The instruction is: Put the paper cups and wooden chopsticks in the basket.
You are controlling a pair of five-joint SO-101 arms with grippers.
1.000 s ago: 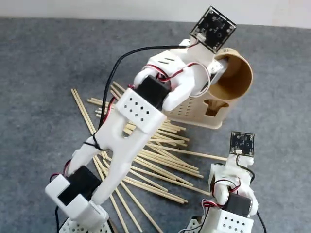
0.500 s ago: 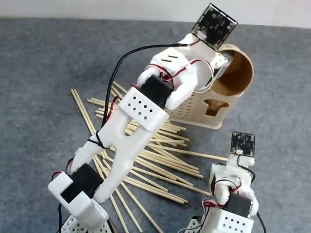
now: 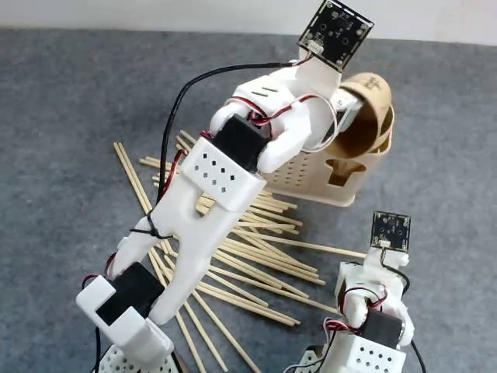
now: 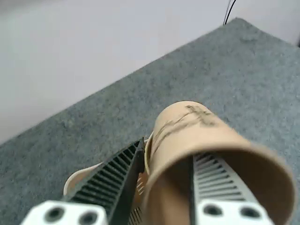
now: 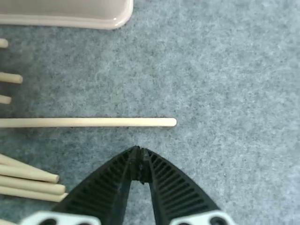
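Observation:
My left gripper (image 3: 347, 106) is part open around the wall of a brown paper cup (image 3: 366, 115), one finger (image 4: 216, 183) inside it and one outside. It holds the cup tilted on its side just above the beige basket (image 3: 330, 180). The left wrist view has the cup (image 4: 187, 136) up close, with the basket's rim (image 4: 79, 177) below it. Many wooden chopsticks (image 3: 241, 252) lie scattered on the grey mat in front of the basket. My right gripper (image 5: 140, 165) is shut on nothing, low over the mat, just short of one chopstick (image 5: 89, 122).
The right arm (image 3: 371, 315) stands at the front right, near the tips of the chopstick pile. A corner of the basket (image 5: 70, 14) lies beyond the right gripper. More chopstick ends (image 5: 28, 180) lie beside it. Bare grey mat (image 3: 70, 101) stretches right and behind.
The left wrist has lifted and turned a little. The cup has rolled with it, so its mouth faces less toward the high camera. The right arm has kept still.

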